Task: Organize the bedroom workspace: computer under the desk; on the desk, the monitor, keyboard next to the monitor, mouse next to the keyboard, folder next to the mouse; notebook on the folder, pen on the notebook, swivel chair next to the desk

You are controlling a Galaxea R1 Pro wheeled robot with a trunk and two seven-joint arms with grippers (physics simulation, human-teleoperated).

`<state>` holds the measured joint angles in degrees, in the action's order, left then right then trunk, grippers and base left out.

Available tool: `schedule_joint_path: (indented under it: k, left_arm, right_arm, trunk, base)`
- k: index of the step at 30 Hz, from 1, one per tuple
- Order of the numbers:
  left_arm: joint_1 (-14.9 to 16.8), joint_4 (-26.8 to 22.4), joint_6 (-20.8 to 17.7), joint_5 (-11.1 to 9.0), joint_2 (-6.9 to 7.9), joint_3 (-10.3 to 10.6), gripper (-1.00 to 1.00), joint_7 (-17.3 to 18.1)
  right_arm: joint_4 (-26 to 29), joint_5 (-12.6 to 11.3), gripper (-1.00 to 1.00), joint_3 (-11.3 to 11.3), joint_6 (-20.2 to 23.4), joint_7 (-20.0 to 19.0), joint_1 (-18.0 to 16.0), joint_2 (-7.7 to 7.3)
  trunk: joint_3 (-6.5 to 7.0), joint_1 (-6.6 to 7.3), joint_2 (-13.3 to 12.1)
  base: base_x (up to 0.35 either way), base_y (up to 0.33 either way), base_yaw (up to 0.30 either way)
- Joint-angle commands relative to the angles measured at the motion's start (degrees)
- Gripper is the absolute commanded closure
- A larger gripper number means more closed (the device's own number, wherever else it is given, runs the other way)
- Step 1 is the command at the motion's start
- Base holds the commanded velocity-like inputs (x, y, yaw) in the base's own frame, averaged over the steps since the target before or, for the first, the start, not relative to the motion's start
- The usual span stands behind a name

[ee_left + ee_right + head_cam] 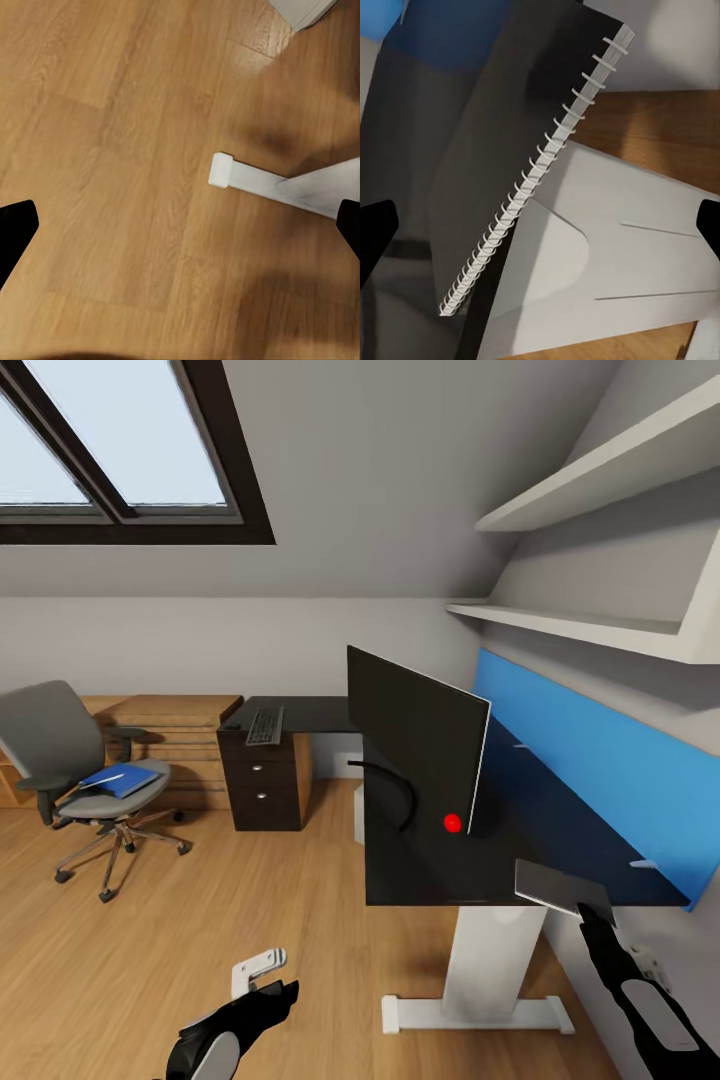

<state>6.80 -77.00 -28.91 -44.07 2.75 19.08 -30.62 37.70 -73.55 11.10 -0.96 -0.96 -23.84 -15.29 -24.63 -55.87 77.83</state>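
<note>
Attic bedroom with a skylight, wood floor and a blue wall panel behind the black L-shaped tabletop. The monitor stands on it, with the keyboard further along on the far wing.

The right tool sits at the near edge of the tabletop right by the notebook, though I honestly can't tell if it's pinching it or not. In the right wrist view the notebook is thin and grey with a white spiral binding, so probably light and a bit floppy; I'd grab it along the stiffer spiral side.

The left tool hangs low over the floor, open with nothing in it. The blue folder lies on the swivel chair seat, well apart from the tabletop.
</note>
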Motion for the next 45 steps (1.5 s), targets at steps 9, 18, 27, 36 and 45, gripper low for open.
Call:
schedule_joint_path:
  k: [9,18,27,36,45]
  left_arm:
    - [0.05,-0.08,0.04,-0.58,0.06,0.16,-1.0,-0.58]
    - [0.05,-0.13,0.15,-0.58,0.06,0.16,-1.0,-0.59]
    - [0.05,-0.09,0.14,-0.55,0.06,0.19,-1.0,-0.58]
    - [0.05,-0.08,0.13,-0.53,0.06,0.18,-1.0,-0.58]
    - [0.05,-0.08,0.03,-0.66,0.06,0.17,-1.0,-0.58]
  right_arm:
    - [0.01,-0.71,-1.0,0.14,-0.12,-0.1,-0.05,-0.01]
    - [0.04,-0.72,-1.0,0.24,-0.11,-0.1,-0.03,-0.01]
    - [0.09,-0.72,-1.0,0.24,-0.11,-0.1,-0.06,-0.01]
    - [0.09,-0.72,-1.0,0.24,-0.1,-0.1,-0.04,-0.04]
    - [0.09,-0.73,-1.0,0.24,-0.03,-0.16,-0.01,-0.05]
  trunk:
    - [-0.06,0.0,0.04]
    - [-0.06,0.0,0.04]
    - [-0.06,0.0,0.04]
    - [-0.06,0.0,0.04]
    - [-0.06,0.0,0.04]
  base:
    - [0.128,-0.02,0.0]
    - [0.124,-0.042,0.0]
    - [0.043,-0.019,0.0]
    - [0.002,-0.118,0.0]
    - [0.0,-0.04,0.0]
